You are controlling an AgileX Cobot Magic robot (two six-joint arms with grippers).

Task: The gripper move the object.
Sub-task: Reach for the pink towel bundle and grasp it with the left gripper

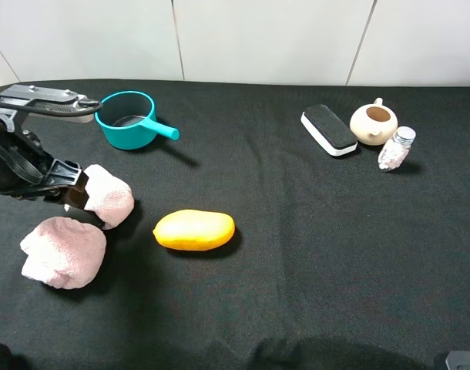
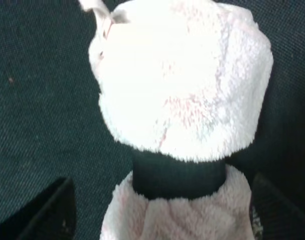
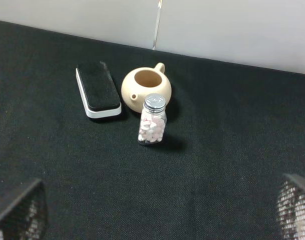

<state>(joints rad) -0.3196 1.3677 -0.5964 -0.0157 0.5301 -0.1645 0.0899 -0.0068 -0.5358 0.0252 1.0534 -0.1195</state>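
The bench (image 1: 312, 254), covered in a black, finely woven cloth, carried everything. Largest on it was the object (image 1: 65, 250): two pale pink plush lumps joined by a dark link (image 2: 178, 177). It lay at the left side of the bench, one lump toward the front edge and the other behind it, near the mango (image 1: 194, 230). The object looked light, soft and easily squashed, and likely to sag from whatever point lifted it. Its fluffy pile would probably give and slip under a pinch, so the narrow, firmer-looking link seemed the best place to take hold. The left gripper (image 2: 162, 215) hung over that link, its fingers (image 2: 47, 212) spread wide on either side of the plush and not visibly pressing it. The right gripper (image 3: 157, 212) had its fingers spread too, with nothing between them. The mango was smooth, oblong and yellow-orange. Behind the object stood a teal pot (image 1: 127, 119), hard-looking, with a short handle. Far right sat a black-felted eraser (image 1: 329, 129) on a white base, a round, lidless cream teapot (image 1: 374, 123), and a small clear bottle (image 1: 395, 149) with a metal cap.
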